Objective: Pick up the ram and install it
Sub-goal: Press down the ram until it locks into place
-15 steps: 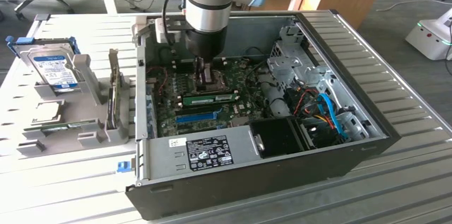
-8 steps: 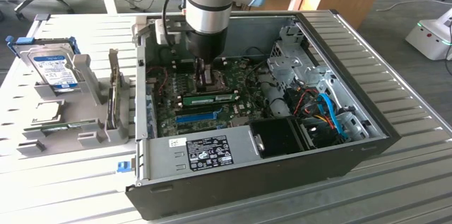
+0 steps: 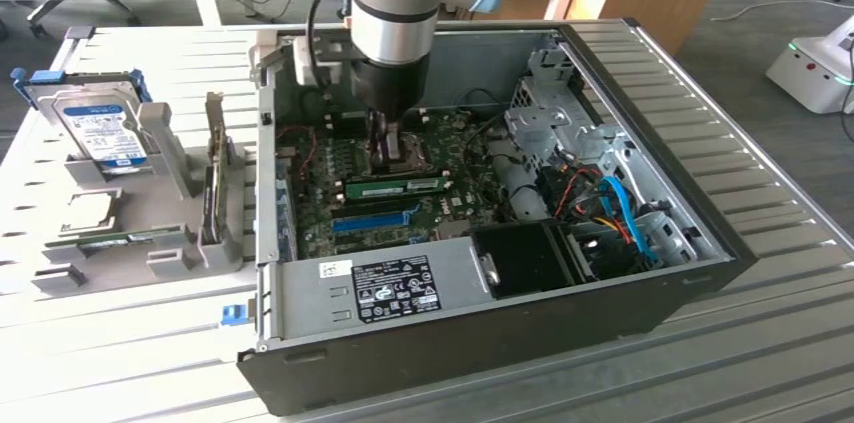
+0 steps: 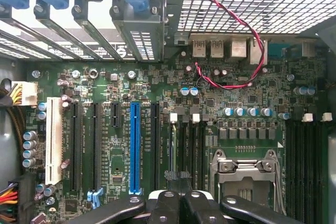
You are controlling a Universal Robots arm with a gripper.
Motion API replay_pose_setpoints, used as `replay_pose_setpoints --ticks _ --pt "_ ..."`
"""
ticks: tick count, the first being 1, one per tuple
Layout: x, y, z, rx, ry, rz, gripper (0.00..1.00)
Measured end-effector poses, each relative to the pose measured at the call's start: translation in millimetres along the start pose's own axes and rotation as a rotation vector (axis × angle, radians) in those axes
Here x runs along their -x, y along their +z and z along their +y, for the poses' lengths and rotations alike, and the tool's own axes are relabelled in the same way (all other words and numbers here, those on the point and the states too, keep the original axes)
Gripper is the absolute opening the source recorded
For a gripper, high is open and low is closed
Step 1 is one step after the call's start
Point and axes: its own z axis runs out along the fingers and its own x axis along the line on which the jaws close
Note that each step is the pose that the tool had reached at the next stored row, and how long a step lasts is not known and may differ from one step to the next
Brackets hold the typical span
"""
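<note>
Exterior view: the claw [image 3: 394, 148] hung low inside the open computer case [image 3: 667, 283] on the desk [image 3: 120, 343], just above the ram [image 3: 396, 186], which lay along its slot on the motherboard [image 3: 461, 198]. Whether the claw was apart or clamped on the stick, I could not tell. Judged risk: uneven downward pressure could leave one end unseated, or bend the stick against the slot latches.

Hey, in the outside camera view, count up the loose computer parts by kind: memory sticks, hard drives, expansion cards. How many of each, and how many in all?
ram stick: 1
hard drive: 1
expansion card: 1
Total: 3
</note>
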Motion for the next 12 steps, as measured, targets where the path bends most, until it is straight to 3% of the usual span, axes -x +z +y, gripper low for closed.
replay_pose_setpoints --ticks 12 --pt "-0.1 8.7 -0.4 0.0 0.0 0.0 0.11"
